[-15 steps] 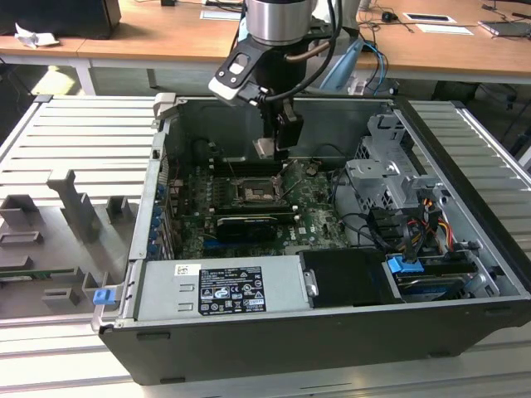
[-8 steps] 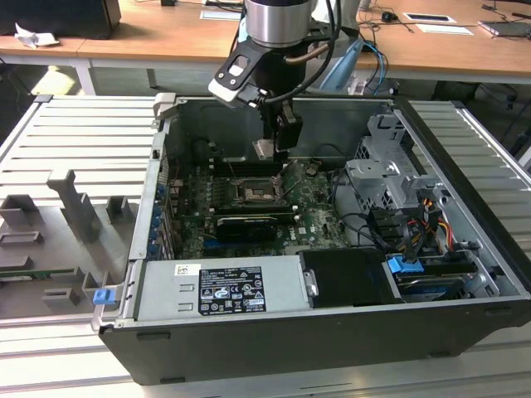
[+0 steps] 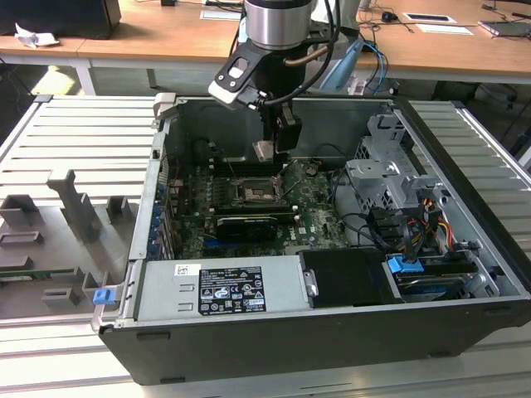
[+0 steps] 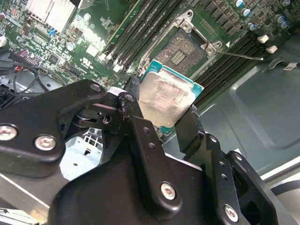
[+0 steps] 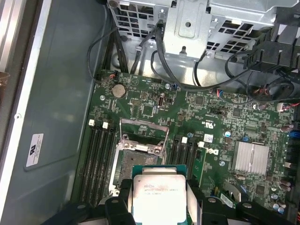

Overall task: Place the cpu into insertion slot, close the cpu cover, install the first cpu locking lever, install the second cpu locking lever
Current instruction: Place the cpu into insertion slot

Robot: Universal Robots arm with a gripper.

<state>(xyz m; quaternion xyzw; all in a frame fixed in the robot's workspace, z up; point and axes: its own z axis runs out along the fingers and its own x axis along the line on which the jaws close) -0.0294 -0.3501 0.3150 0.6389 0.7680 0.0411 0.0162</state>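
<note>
Cpu (image 5: 157, 192) is your load, so read the scene down to it. The open computer case (image 3: 332, 340) holds the green motherboard (image 5: 211, 122). On that board the insertion slot (image 5: 133, 157) lies uncovered, below the claw (image 4: 164, 101) and a little off to one side, part of it showing past the cpu's edge. The claw is clamped on two opposite edges of the cpu. It holds the cpu flat, metal top up, clear above the board, its sides roughly square to the slot.
</note>
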